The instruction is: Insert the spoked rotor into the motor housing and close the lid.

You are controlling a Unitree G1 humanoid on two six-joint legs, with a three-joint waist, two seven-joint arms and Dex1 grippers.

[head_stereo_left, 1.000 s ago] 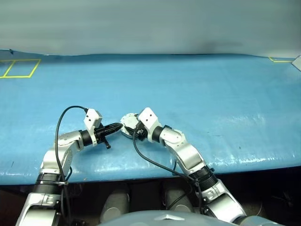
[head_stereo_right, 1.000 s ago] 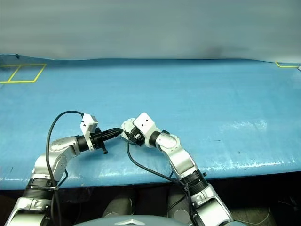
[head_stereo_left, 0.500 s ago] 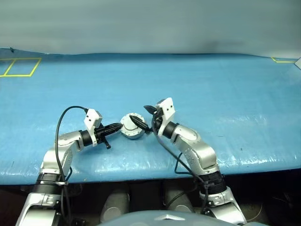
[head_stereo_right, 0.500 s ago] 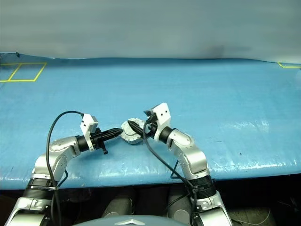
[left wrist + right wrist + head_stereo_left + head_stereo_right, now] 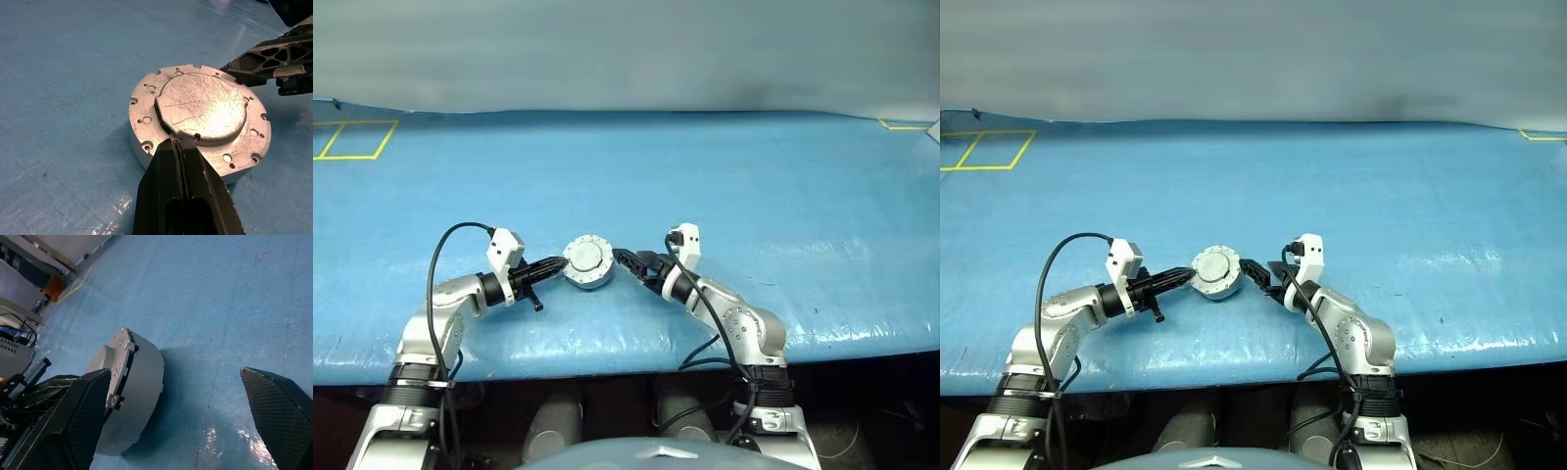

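The motor housing (image 5: pixel 588 275), a squat round silver casing, sits on the blue table near its front. The lid (image 5: pixel 203 105), a scratched grey disc, lies flat and closed on top of it. The spoked rotor is hidden. My left gripper (image 5: pixel 558 262) is shut, and its fingertips (image 5: pixel 177 146) rest against the housing's rim on its left side. My right gripper (image 5: pixel 632 262) is open just right of the housing, apart from it, with nothing between its fingers (image 5: pixel 83 421). One of its fingers (image 5: pixel 264 56) shows beyond the housing in the left wrist view.
The blue table cover (image 5: pixel 754 196) stretches wide behind and to both sides. Yellow tape squares (image 5: pixel 352 142) mark the far left, and a yellow line (image 5: pixel 901 124) the far right corner. The table's front edge (image 5: pixel 626 354) runs just below both arms.
My right gripper has drawn back to the right off the top of the housing and rolled its wrist. The lid now shows flat on the housing. The left gripper has not moved.
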